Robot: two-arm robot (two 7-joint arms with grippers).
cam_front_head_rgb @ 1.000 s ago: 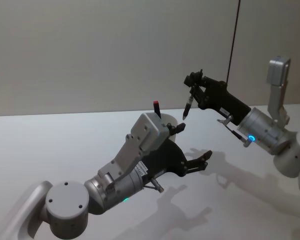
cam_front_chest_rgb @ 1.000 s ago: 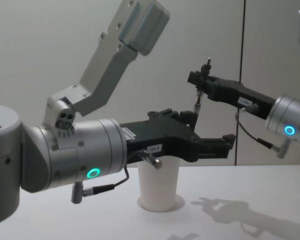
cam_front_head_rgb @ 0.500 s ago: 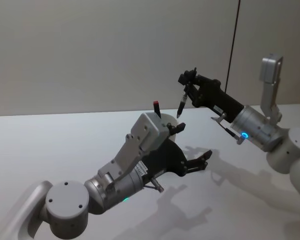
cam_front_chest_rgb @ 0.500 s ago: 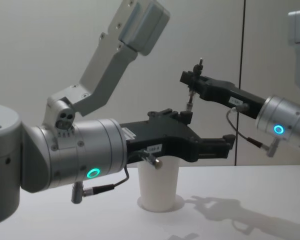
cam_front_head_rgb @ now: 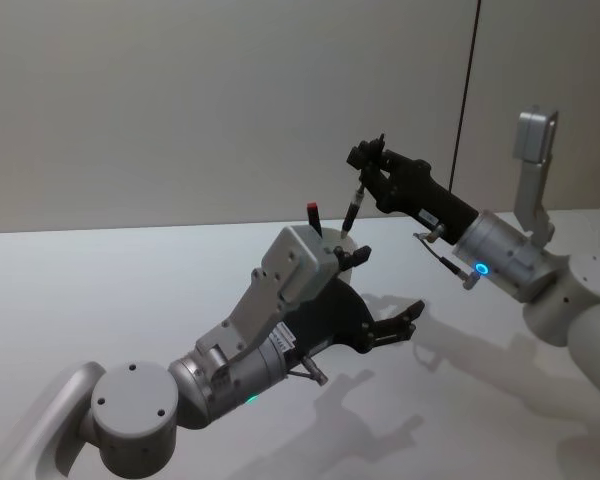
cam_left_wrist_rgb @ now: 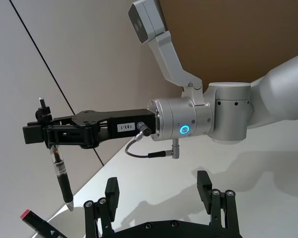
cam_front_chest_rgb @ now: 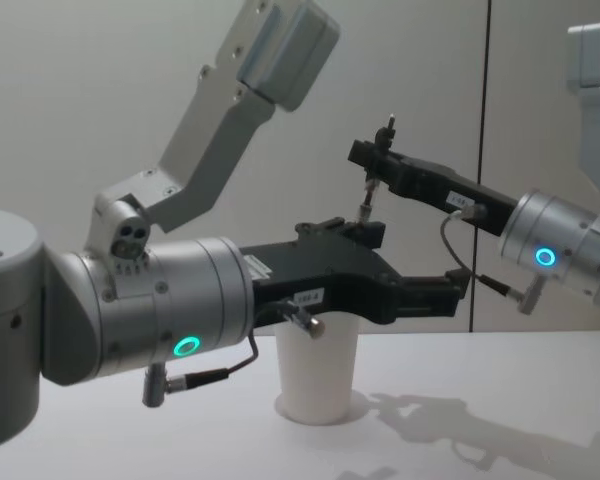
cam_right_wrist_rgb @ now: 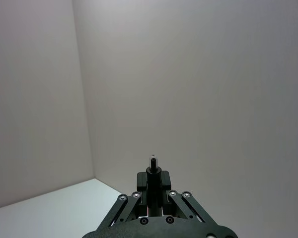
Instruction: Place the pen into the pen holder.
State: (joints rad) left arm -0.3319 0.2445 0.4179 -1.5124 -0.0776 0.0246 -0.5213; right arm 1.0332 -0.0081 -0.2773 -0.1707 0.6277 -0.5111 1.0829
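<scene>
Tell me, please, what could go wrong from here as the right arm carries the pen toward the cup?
1. The left gripper hangs open just above the pen holder, so the descending pen or the right gripper might strike it.
2. A red-capped marker already stands in the cup; the pen tip could catch on it.
3. The pen is pinched near its top and hangs slightly tilted, so it may hit the rim rather than drop in.

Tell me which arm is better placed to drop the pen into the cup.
Right. The right gripper holds the pen tip-down, raised near the cup. The left gripper is open, holding nothing, above the cup.
</scene>
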